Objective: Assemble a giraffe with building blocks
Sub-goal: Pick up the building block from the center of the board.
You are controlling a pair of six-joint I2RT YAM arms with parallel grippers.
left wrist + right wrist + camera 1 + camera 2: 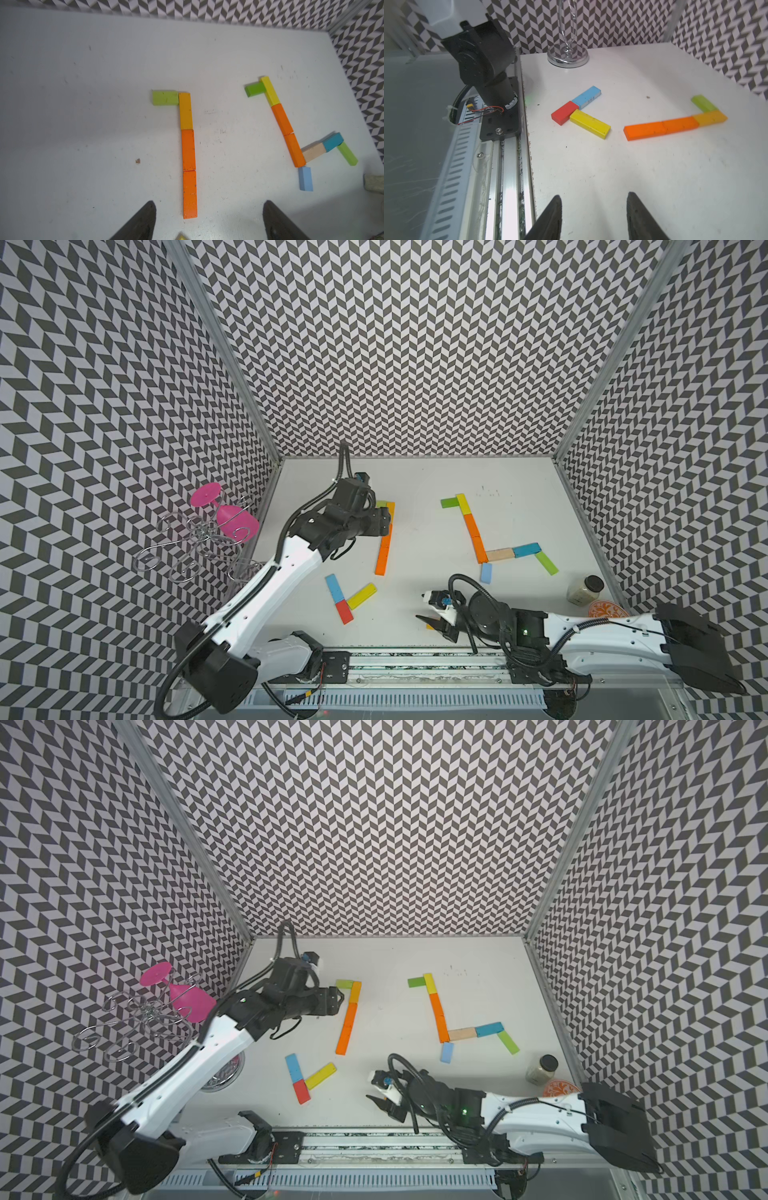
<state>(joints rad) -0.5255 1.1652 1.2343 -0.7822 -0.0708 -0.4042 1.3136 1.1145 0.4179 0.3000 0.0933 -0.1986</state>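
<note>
The left pincer is hanging wide and empty above the green, yellow and orange block row on the tabletop, while the right pincer is hovering half-spread, holding nothing, near three loose blocks by the front edge.

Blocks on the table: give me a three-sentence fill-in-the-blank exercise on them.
The red block lies end to end with the ____ block.
The two orange blocks of the unfinished neck lead to a yellow block with a ____ block beside it.
In the finished giraffe, a ____ block joins the orange neck to the teal block.
Missing: blue; green; beige.
</note>
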